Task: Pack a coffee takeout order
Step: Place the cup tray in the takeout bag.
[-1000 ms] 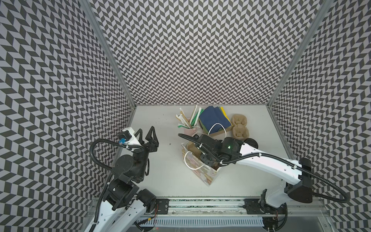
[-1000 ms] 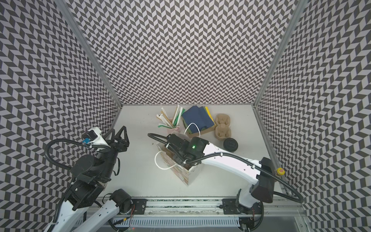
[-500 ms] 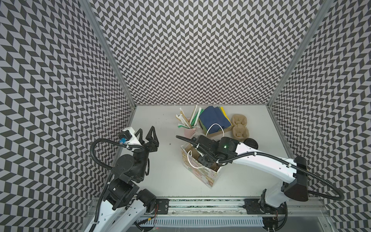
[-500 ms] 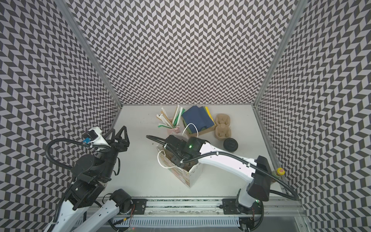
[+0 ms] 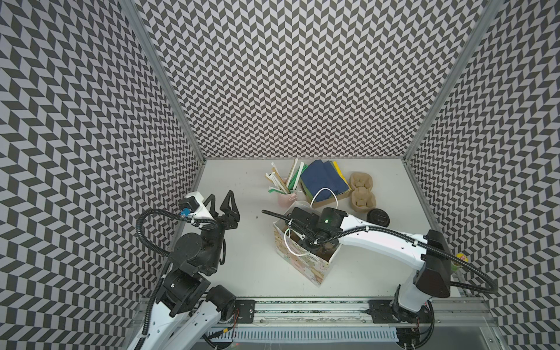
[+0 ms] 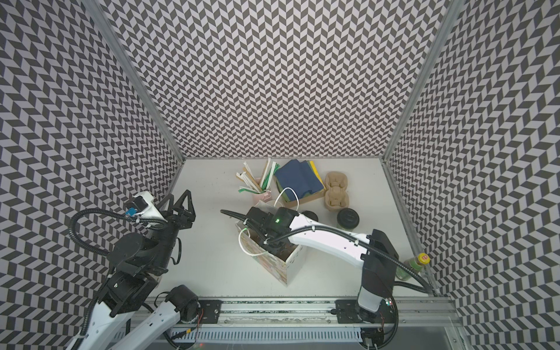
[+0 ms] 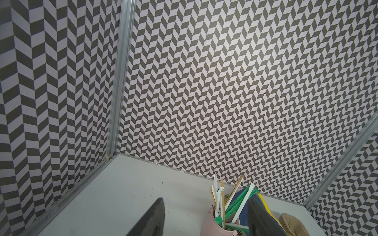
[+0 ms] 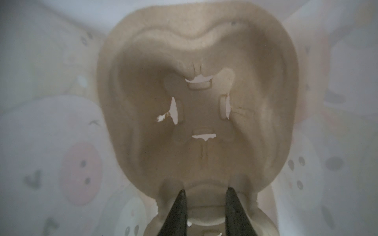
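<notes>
A tan moulded-pulp cup carrier [image 8: 196, 114] lies inside the patterned paper bag [image 5: 303, 266], filling the right wrist view. My right gripper [image 8: 205, 189] reaches down into the bag, its fingers closed on the carrier's middle ridge; in both top views the bag's rim hides the fingers. A stack of more carriers [image 5: 362, 194] sits at the back right beside dark blue napkins [image 5: 324, 180]. A black lid [image 5: 378, 218] lies behind the right arm. My left gripper [image 5: 220, 201] hangs open and empty at the table's left side, and the left wrist view shows the left gripper [image 7: 206, 200] pointing at the back wall.
A pink cup of wrapped straws and stirrers [image 5: 285, 198] stands behind the bag. The napkins rest in a brown cardboard tray [image 5: 330, 200]. A second black lid [image 6: 309, 215] shows behind the right wrist. A green bottle with a yellow cap [image 6: 415, 263] stands at the right wall.
The right arm has shifted slightly left over the bag, and the bag's near handle has shifted slightly right. The left arm has not moved.
</notes>
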Available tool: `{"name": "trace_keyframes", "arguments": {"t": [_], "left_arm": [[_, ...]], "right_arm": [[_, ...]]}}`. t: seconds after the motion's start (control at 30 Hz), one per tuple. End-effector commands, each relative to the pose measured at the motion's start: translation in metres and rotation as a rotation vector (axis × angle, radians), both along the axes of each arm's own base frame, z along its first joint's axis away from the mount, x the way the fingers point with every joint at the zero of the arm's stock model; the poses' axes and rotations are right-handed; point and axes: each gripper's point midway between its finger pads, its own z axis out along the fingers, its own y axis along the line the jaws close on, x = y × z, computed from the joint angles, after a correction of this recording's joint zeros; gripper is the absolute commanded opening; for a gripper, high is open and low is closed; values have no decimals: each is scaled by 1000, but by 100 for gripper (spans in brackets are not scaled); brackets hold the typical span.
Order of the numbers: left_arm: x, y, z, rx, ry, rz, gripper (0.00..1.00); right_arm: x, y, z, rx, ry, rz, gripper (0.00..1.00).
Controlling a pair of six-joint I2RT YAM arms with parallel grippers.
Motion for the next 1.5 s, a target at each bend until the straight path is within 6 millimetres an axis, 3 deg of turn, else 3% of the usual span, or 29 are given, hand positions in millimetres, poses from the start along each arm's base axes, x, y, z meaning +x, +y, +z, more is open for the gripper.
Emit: {"name": "trace_keyframes", "arguments": {"t": [0.0,0.33,0.7,0.9,1.03,1.47], "left_arm": [[-2,2,3,-7,-20,4,64],[0,0,2,-2,-14,1,64],[-2,2,3,-5,-19,7,64],[-2,2,3,-6,-19,7,64],[-1,2,2,-3,-15,7,64],[0,1,1,1,-13,7,65]], "right_arm": [[-3,-2,-9,-6,30,7,0],[3,7,-10,22,38,4,4],[8,13,37,134,-48,-6,1],[2,-3,5,56,-9,-15,0],[-2,-2,-14,30,27,-1,0],[4,4,-4,40,21,-8,13]]}}
